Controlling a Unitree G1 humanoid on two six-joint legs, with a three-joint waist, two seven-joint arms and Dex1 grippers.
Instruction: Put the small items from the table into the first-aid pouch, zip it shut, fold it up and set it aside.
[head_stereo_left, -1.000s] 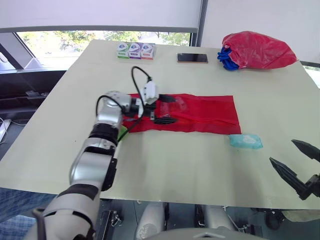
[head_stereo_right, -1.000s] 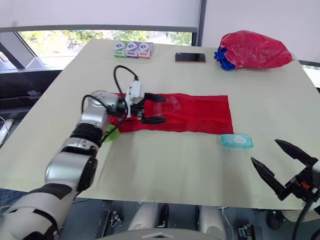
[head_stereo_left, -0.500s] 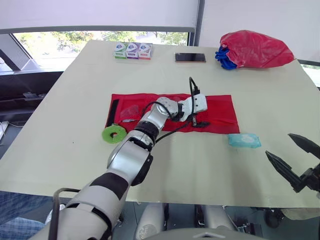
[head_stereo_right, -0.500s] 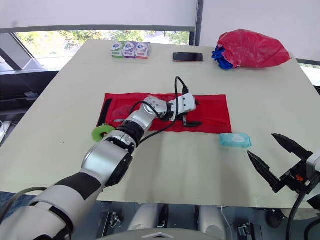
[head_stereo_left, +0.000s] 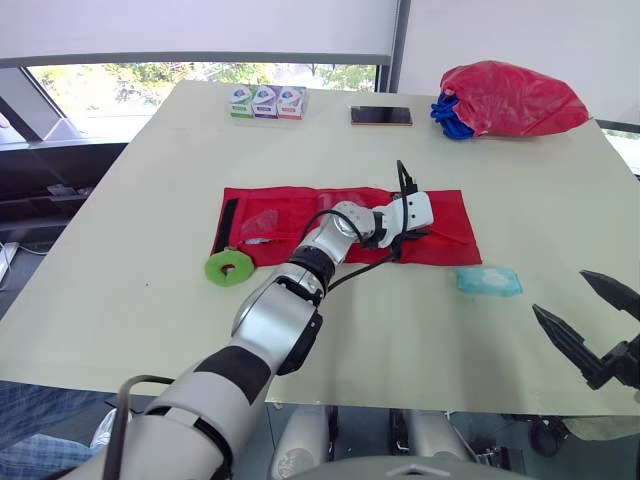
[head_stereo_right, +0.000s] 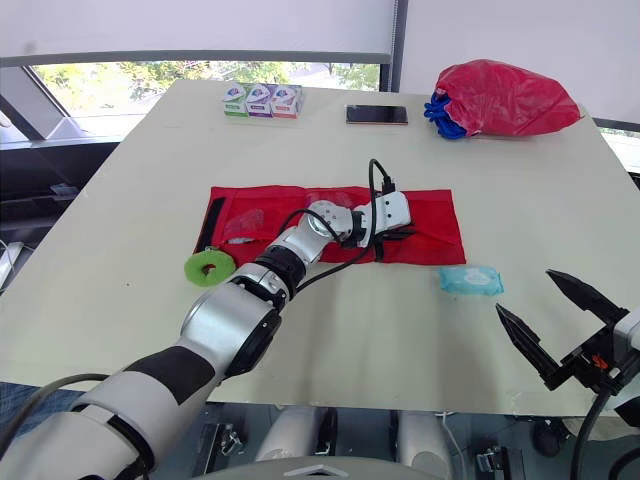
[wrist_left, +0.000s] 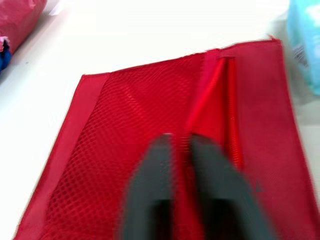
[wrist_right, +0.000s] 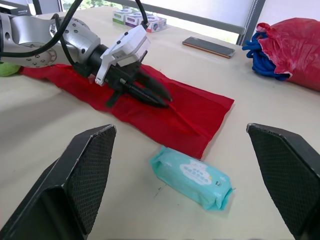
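The red first-aid pouch (head_stereo_left: 290, 215) lies flat and unfolded in the middle of the table. My left gripper (head_stereo_left: 430, 233) is over its right part, fingers shut along the zip line (wrist_left: 220, 100); whether they pinch the pull is hidden. A teal pack of wipes (head_stereo_left: 490, 281) lies just off the pouch's near right corner. By the pouch's left end sits a green ring (head_stereo_left: 230, 267). A black strip (head_stereo_left: 228, 222) and a clear item (head_stereo_left: 258, 222) rest on that end. My right gripper (head_stereo_right: 524, 290) hovers open near the table's front right edge, short of the wipes (wrist_right: 192, 177).
At the back right sits a red bag (head_stereo_left: 515, 98) with a blue item (head_stereo_left: 450, 112) beside it. A phone (head_stereo_left: 381, 116) and a row of small boxes (head_stereo_left: 267, 101) lie along the far edge. Bare tabletop (head_stereo_left: 380, 330) spreads in front of the pouch.
My left gripper has travelled from the pouch's left end along it to the right part and closed its fingers. The green ring has come into view. The right gripper stays open.
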